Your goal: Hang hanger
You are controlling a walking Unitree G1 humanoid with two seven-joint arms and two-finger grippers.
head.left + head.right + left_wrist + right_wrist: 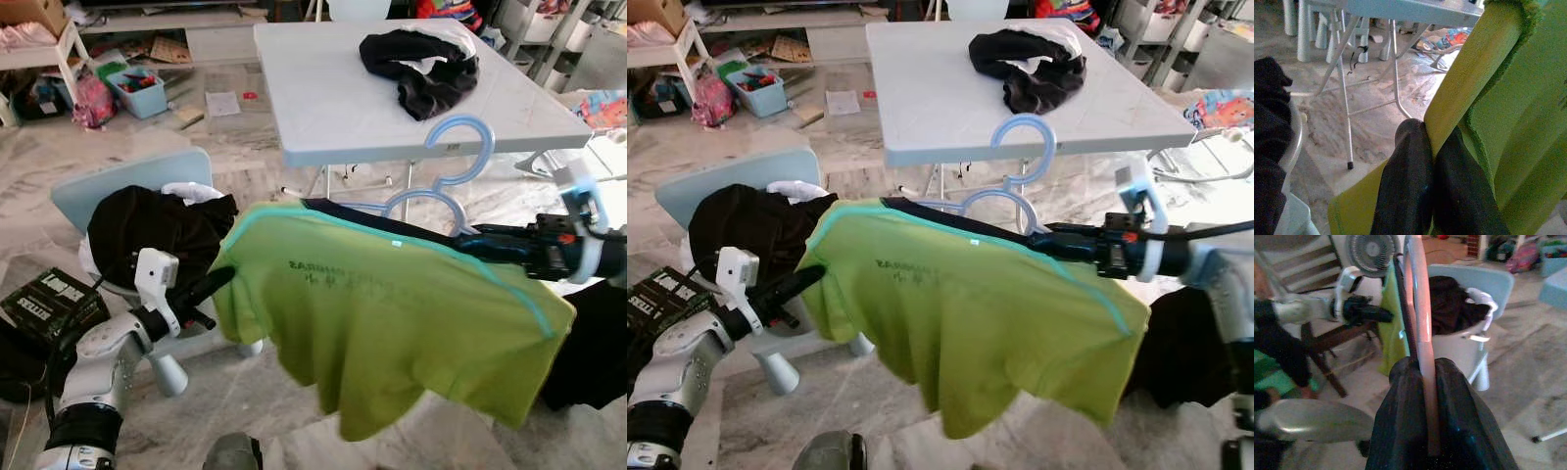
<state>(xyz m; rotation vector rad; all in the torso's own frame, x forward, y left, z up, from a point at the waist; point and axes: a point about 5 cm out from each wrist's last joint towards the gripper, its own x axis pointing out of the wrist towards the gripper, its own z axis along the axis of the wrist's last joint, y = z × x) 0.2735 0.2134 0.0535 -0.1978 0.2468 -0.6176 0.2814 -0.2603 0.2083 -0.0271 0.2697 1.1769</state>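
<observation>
Two tools engaged: both clenched on the load.
Hanger: pale blue, carrying green shirt, held in the air before the worktop.
Right tool: I grip the hanger's shoulder.
Left tool: I pinch the shirt's sleeve.
Long axis: runs left-right between my tools; hook points up, toward the worktop.
Nearer arm: right.

A lived-in home, likely a family room: marble floor, a white folding table with dark clothes at its far right corner, a pale blue child's chair heaped with laundry, and toy bins (quite cluttered) along the far wall.
</observation>
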